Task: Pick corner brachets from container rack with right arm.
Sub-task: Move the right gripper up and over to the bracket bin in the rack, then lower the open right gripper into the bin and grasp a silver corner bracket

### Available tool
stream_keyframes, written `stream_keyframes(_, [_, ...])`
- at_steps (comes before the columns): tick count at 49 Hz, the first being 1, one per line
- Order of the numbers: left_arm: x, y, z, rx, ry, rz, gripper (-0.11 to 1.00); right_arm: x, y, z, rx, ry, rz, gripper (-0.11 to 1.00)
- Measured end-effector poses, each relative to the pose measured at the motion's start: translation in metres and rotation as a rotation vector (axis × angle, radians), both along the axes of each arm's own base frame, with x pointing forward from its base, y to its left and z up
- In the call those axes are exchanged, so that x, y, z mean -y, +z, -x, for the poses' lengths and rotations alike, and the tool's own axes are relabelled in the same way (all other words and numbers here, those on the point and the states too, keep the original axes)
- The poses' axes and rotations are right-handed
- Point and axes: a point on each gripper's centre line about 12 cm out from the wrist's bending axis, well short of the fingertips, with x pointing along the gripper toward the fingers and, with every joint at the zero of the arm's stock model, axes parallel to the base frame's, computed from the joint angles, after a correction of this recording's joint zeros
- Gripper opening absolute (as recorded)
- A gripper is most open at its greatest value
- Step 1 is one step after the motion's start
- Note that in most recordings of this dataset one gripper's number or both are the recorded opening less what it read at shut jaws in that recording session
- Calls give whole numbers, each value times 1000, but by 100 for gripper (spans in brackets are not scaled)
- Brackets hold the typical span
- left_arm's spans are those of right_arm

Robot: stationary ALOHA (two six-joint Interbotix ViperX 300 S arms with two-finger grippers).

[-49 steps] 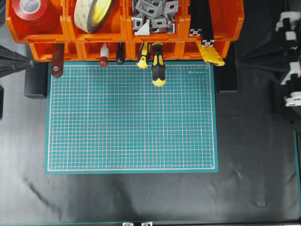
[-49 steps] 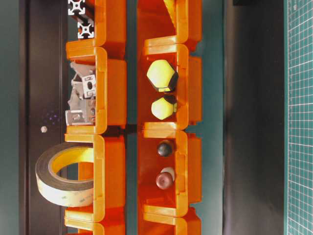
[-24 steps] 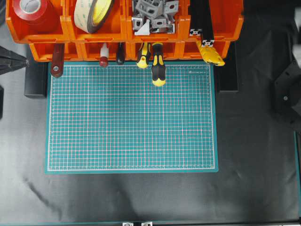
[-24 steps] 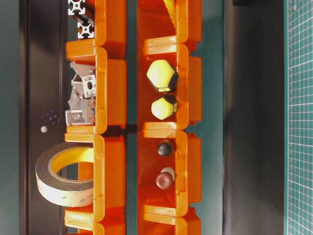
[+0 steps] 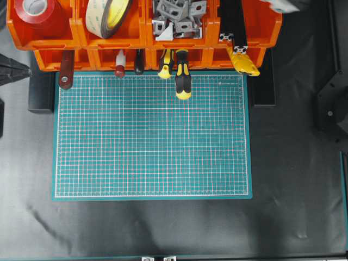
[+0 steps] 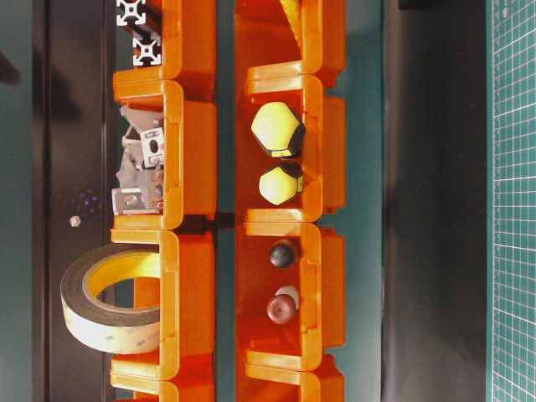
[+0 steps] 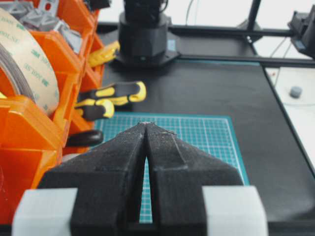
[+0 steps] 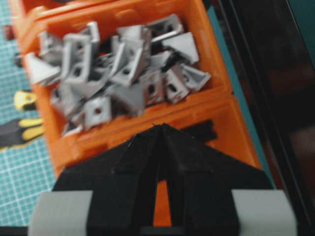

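Below the right gripper (image 8: 160, 129), jaws pressed together and empty, corner brachets (image 8: 123, 81) heap one container rack (image 8: 216, 105) bin.

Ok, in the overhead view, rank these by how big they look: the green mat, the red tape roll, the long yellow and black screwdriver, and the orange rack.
1. Green mat, by far the largest.
2. Orange rack, though the frame's top edge cuts it off, so its full size is unknown.
3. Red tape roll and screwdriver look about alike; the roll is also cut off, so I won't rank them.
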Motion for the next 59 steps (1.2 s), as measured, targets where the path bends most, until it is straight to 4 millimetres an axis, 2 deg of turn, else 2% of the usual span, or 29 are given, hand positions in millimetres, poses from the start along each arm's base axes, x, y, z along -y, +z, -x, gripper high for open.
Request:
stream_keyframes(4, [0,0,0,-2,0,2,1,6,-5,-11,-25,-11,-7,11])
stream_keyframes(14, [0,0,0,0,-2,0,1,12,-23,-36,-90,-11,-42,69])
stream_keyframes(16, [0,0,0,0,-2,0,1,14,-27,-40,-104,-12,-45,78])
stream_keyframes(19, [0,0,0,2,0,0,1,15,-33,-45,-119,-12,-49,85])
stream_keyframes(32, [0,0,0,0,0,2,1,17,-55,-62,-167,-3,-95,85])
stream_keyframes(53, [0,0,0,2,2,0,1,23,-61,-82,-191,-16,-145,85])
stream_keyframes(59, [0,0,0,2,1,2,1,25,-71,-86,-229,-21,-158,85])
